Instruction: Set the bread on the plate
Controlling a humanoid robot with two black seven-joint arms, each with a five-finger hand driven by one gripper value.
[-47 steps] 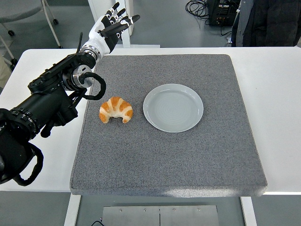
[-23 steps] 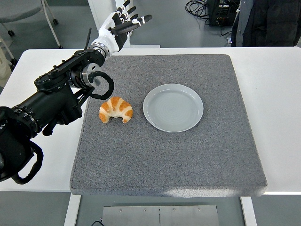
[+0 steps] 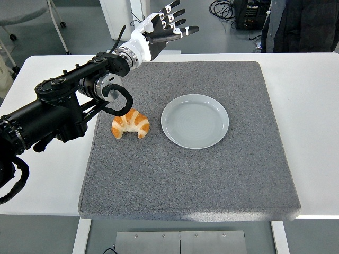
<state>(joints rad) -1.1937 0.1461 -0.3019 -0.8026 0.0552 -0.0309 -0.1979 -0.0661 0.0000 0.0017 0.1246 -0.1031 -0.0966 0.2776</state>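
Note:
A golden croissant (image 3: 131, 124) lies on the grey mat (image 3: 212, 174), left of an empty pale grey plate (image 3: 195, 120). My left hand (image 3: 165, 30) hangs high near the middle of the mat's far edge, well beyond the croissant, with its fingers spread and nothing in them. The black forearm (image 3: 69, 103) reaches in from the left and passes just beside the croissant. A black cable loop at the wrist hangs right above the bread's top. My right arm is not in the picture.
The mat covers most of the white table (image 3: 312, 132). Dark clothing hangs at the far right. Cables and a dark box (image 3: 241, 10) sit on the floor behind.
My left hand has swung to the right and farther out, from above the mat's far left corner toward the middle of its far edge. Croissant and plate have not moved.

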